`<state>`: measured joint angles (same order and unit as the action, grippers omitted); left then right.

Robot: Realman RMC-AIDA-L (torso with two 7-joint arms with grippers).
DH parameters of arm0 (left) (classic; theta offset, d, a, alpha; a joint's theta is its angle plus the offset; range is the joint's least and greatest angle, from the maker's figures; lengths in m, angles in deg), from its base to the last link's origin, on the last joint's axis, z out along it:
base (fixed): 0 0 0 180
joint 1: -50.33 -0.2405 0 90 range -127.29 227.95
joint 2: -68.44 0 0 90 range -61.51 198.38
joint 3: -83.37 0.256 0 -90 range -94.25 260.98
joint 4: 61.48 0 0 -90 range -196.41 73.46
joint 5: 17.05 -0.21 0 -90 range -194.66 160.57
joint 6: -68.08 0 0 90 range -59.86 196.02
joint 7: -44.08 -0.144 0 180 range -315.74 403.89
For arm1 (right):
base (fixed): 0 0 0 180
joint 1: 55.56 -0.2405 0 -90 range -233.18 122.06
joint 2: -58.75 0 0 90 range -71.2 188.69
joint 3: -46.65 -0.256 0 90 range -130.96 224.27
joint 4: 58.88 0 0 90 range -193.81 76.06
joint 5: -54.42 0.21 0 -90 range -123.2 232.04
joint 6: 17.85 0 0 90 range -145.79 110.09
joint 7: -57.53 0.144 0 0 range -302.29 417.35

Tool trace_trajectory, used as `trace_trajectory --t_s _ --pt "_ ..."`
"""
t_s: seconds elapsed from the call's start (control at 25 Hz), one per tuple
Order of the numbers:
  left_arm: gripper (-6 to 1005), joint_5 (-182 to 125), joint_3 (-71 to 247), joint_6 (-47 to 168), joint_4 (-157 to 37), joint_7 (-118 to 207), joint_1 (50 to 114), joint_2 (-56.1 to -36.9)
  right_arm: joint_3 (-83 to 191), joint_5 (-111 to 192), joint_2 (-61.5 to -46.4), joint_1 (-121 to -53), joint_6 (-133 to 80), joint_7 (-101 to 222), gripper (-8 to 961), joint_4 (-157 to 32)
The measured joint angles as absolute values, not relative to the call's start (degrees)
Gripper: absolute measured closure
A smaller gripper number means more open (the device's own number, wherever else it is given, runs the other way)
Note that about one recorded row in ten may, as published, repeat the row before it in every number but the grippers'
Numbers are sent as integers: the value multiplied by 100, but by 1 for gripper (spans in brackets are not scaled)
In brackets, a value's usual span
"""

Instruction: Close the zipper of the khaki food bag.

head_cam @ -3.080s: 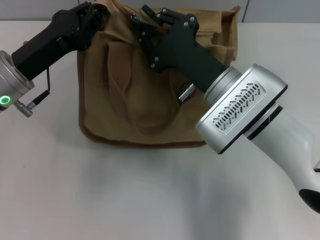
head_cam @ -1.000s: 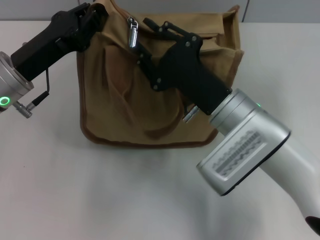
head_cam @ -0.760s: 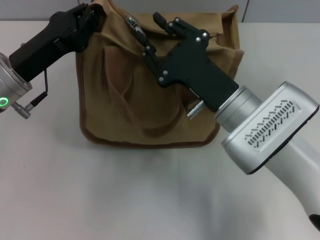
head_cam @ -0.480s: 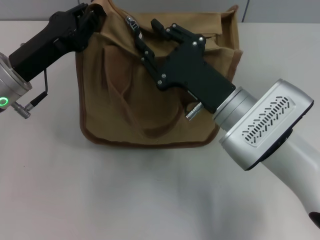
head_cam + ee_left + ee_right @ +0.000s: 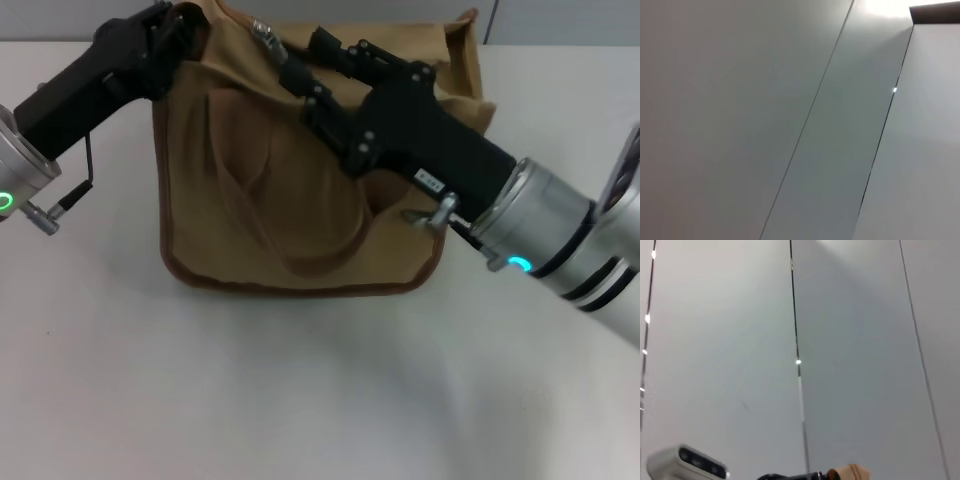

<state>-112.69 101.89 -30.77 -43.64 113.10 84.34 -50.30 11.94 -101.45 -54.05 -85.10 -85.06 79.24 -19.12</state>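
The khaki food bag (image 5: 300, 210) lies on the white table (image 5: 300, 400) in the head view. Its zipper runs along the far top edge and is mostly hidden by my right arm. The shiny silver pull tab (image 5: 263, 32) sticks out near the bag's far left corner. My right gripper (image 5: 283, 58) reaches across the bag from the right and is part open at the pull tab. My left gripper (image 5: 178, 22) is shut on the bag's far left corner. A bit of that corner (image 5: 850, 472) shows in the right wrist view.
One flat handle lies loose on the bag's face. The bag's front edge (image 5: 290, 285) faces me. Bare table lies in front and to both sides. The left wrist view shows only grey wall panels (image 5: 790, 125).
My right forearm has swung to the right and rolled over. Its gripper stays at the bag's far left with the pull tab, which has shifted slightly farther away. The left arm holds still.
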Motion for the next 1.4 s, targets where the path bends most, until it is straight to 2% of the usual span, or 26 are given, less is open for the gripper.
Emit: trace_trajectory --t_s 0.2,0.48,0.72,0.88,1.0,1.12,1.2,1.28,1.4 --pt "969 -11193 10214 -3152 -4338 11488 8493 -5031 313 -11248 -5391 -8390 -8528 8942 554 -2123" --pt "969 -11173 10218 -3185 -4353 11619 8614 -5039 229 -11275 -5357 -8318 -8873 9195 555 -2086" --pt "970 -11173 10218 -3156 -4363 11622 8645 -5039 299 -11278 -5257 -8596 -8831 10048 555 -2136" --pt "970 -11178 10217 -3144 -4363 11623 8646 -5039 350 -11282 -5026 -8711 -8856 11114 556 -2151" --pt "970 -11190 10217 -3136 -4363 11628 8656 -5039 445 -11288 -4765 -8869 -8911 12116 556 -2225" --pt "970 -11201 10221 -3132 -4363 11669 8678 -5039 706 -11293 -4507 -9213 -9390 13317 556 -2704" --pt "970 -11204 10224 -3131 -4362 11692 8687 -5039 958 -11294 -4423 -9569 -10015 14125 556 -3401" --pt "970 -11205 10235 -3139 -4358 11694 8699 -5039 1271 -11294 -4442 -9980 -10731 14823 556 -4217" --pt "969 -11199 10283 -3162 -4356 11699 8715 -5039 1699 -11289 -4680 -10606 -11513 15349 557 -5477"
